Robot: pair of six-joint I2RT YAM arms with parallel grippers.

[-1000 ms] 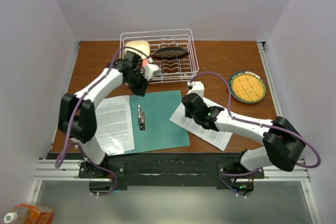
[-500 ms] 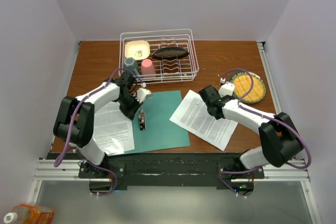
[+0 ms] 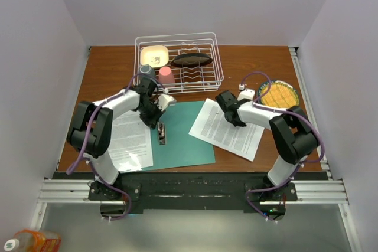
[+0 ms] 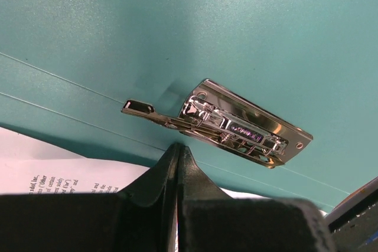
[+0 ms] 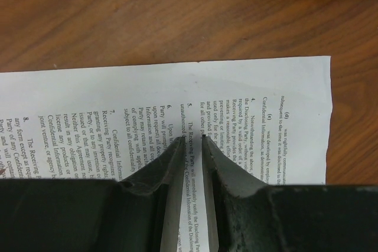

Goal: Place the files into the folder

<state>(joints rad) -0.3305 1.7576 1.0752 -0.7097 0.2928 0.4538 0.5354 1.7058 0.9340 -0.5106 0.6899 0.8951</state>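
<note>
I see the left gripper [image 4: 179, 151] clenched above the folder [image 4: 248, 33] clip [image 4: 236, 127]; right gripper [image 5: 192, 141] nearly closed (narrow slit) over the files [image 5: 260, 87], contact hidden.

— What sits on the brown wooden worktop [image 3: 112, 66]?
— A white wire rack [image 3: 179, 63] at upper centre, a plate [image 3: 278, 97] at right, the open teal folder [image 3: 184, 137] mid-frame, and printed files [image 3: 227, 129] lying either side of it.
</note>
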